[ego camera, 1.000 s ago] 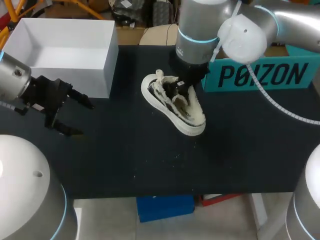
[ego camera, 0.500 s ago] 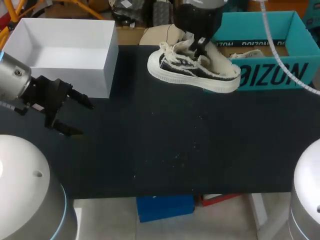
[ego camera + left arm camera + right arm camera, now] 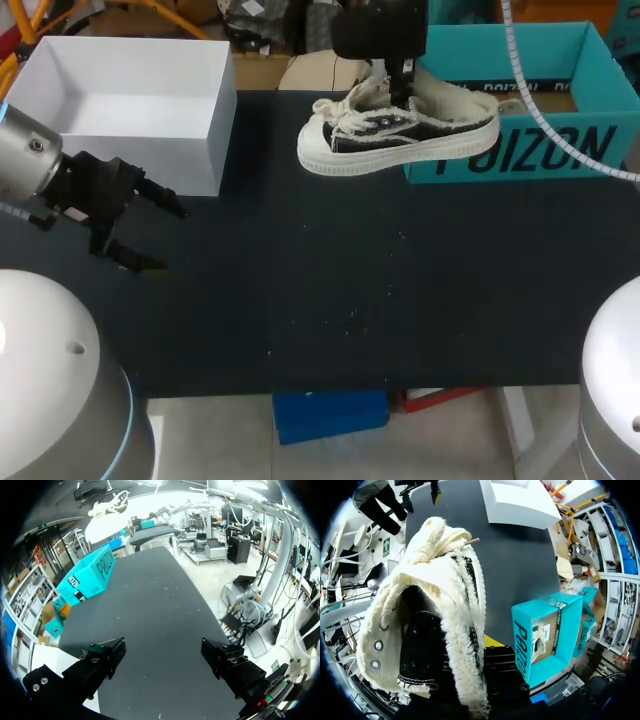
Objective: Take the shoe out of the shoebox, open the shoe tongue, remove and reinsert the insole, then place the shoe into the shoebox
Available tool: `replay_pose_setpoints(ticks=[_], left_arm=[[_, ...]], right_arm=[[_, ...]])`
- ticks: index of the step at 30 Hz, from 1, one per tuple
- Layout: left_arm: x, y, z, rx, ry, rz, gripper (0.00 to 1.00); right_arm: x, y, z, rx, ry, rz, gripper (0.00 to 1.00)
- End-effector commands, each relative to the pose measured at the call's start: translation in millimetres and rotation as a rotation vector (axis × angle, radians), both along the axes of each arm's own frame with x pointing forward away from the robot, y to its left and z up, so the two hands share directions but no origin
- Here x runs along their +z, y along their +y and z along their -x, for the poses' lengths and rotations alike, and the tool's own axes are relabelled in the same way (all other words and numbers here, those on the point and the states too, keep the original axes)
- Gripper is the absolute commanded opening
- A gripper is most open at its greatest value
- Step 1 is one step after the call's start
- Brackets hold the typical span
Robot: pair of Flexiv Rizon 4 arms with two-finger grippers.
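The right arm comes down from the far edge of the head view, its dark wrist upright above the far side of the black surface point(image 3: 350, 290). The right hand point(image 3: 396, 84) is pinched on the upper of a black canvas shoe point(image 3: 400, 135) with frayed cream edging and a white rubber sole. The shoe hangs clear of the surface, roughly level, with its toe towards the left arm's side and its heel over the near wall of the open teal cardboard shoebox point(image 3: 520, 150).

In the right wrist view the shoe point(image 3: 445, 605) fills the space ahead of the hand. One dark finger shows beside its fuzzy collar, and the other finger is hidden behind the shoe.

Something pale lies inside the shoebox point(image 3: 545, 635), but too little of it shows to name.

The left arm reaches in low from the left side. The left hand point(image 3: 165, 238) is spread wide and holds nothing, some way above the surface, just in front of an open white rectangular box point(image 3: 130, 100). In its own view the two dark fingers point(image 3: 107, 655) stand well apart, with the shoe point(image 3: 107, 517) far ahead.
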State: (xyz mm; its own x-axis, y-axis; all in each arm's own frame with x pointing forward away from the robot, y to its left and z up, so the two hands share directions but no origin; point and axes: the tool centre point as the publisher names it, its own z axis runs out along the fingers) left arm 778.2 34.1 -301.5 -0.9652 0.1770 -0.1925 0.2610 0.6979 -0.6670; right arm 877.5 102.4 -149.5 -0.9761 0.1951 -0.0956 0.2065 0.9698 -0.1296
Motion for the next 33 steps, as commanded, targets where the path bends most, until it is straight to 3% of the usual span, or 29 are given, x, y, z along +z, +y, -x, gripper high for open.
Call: replay_pose_setpoints(ticks=[1, 7, 15, 26, 33], left_arm=[[0, -1, 0.8, 0.002, -0.001, -0.004, 1.0], [0, -1, 0.8, 0.002, -0.001, -0.004, 1.0], [0, -1, 0.8, 0.002, -0.001, -0.004, 1.0], [0, -1, 0.8, 0.002, -0.001, -0.004, 1.0], [0, -1, 0.8, 0.002, -0.001, -0.004, 1.0]], right_arm=[[2, -4, -13.7, -0.029, -0.026, -0.015, 0.0], [1, -42, -44.2, 0.034, -0.052, 0.001, 0.0], [-11, -102, -100.1, 0.179, -0.067, -0.023, 0.0], [-12, -178, -206.3, 0.232, -0.083, -0.043, 0.0], [-17, -204, -272.3, 0.234, -0.082, -0.049, 0.0]])
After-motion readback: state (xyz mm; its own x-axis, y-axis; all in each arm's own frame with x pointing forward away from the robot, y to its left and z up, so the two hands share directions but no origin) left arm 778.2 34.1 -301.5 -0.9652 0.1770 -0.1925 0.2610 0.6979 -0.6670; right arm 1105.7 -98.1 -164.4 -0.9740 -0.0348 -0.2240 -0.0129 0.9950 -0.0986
